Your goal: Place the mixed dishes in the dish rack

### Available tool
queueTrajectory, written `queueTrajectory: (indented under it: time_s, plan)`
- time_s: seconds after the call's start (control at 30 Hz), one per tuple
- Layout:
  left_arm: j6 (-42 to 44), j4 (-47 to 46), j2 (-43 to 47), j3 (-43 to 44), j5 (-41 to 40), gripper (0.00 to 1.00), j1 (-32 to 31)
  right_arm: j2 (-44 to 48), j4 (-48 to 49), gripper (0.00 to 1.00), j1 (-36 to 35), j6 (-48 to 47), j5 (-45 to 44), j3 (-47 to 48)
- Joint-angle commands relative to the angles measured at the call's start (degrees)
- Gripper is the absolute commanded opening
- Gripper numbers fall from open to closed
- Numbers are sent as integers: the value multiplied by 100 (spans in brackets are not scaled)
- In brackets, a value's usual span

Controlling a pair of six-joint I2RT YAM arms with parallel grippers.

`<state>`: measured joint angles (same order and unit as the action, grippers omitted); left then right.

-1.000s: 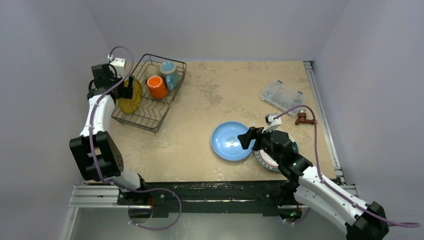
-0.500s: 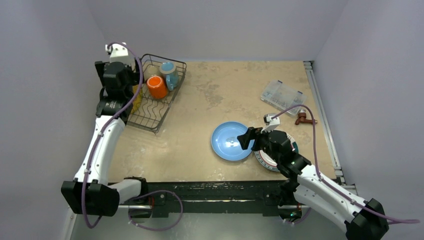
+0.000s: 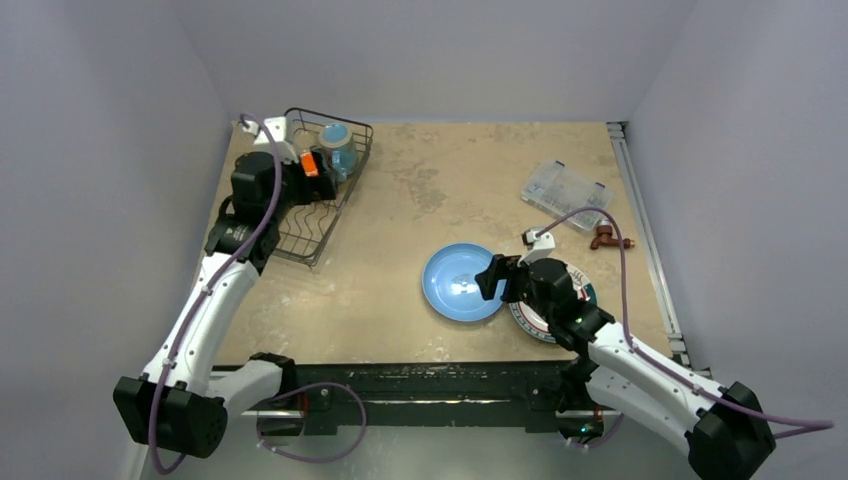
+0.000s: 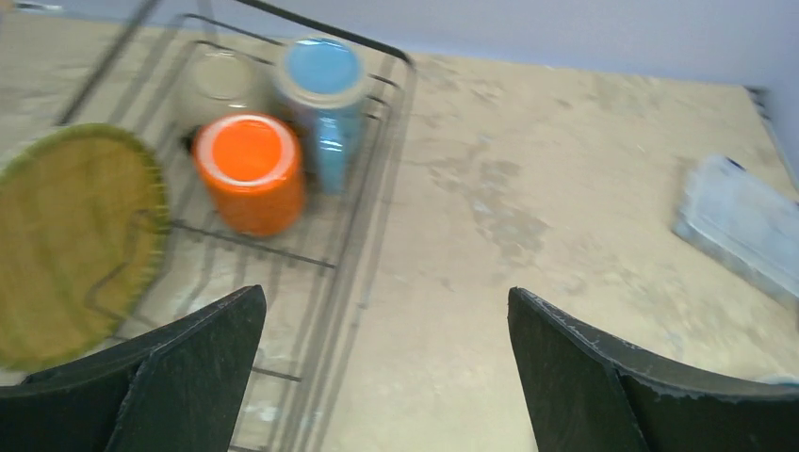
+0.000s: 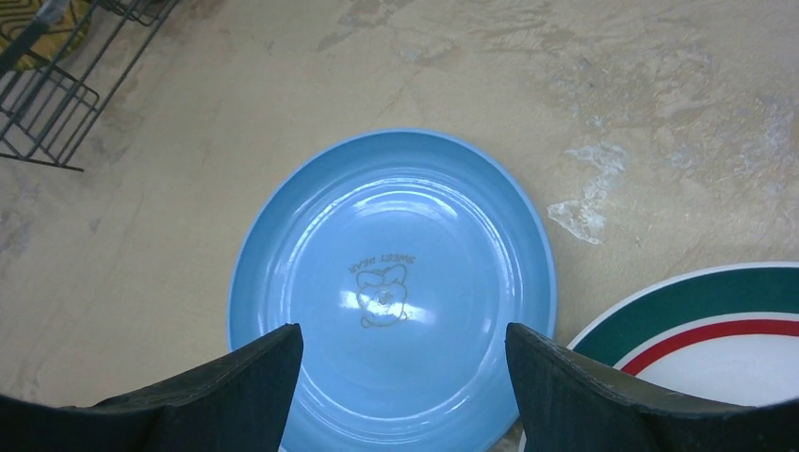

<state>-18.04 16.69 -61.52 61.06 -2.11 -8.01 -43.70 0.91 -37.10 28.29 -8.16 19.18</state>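
Jaws of the right gripper [image 5: 403, 334] stand apart and empty, poised over the near rim of the plain blue plate [image 5: 391, 235]. It lies flat on the table [image 5: 660, 113], with the white teal-rimmed plate [image 5: 697, 287] just beside it at 4 o'clock. A flat plate offers little to pinch, so I would take the rim at 6 o'clock, one finger slid beneath, clear of that neighbour. The left gripper [image 4: 384, 297], also wide and empty, hangs over the dish rack [image 4: 320, 26] at the table's 10 o'clock. Inside sits the orange cup [image 4: 248, 169], with the blue mug [image 4: 322, 94] at its 1 o'clock, the cream cup [image 4: 219, 83] at 11 and the yellow woven plate [image 4: 71, 240] at 8.
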Motion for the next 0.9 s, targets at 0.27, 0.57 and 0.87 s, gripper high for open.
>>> queueTrajectory:
  time_s: [0.27,0.57,0.87]
  plan:
    - [224,295,-236,-2,167,100,-1922,-1798,-362,80,-913,-206,-726,1118]
    - [544,489,529,-29,-789,100,-1920,-4487,-1906,77,-3188,-1131,-2594,3424]
    - [722,340,928,-287,-1391,100,-1919,-5823,-2326,58,-3540,-1015,-3448,4015]
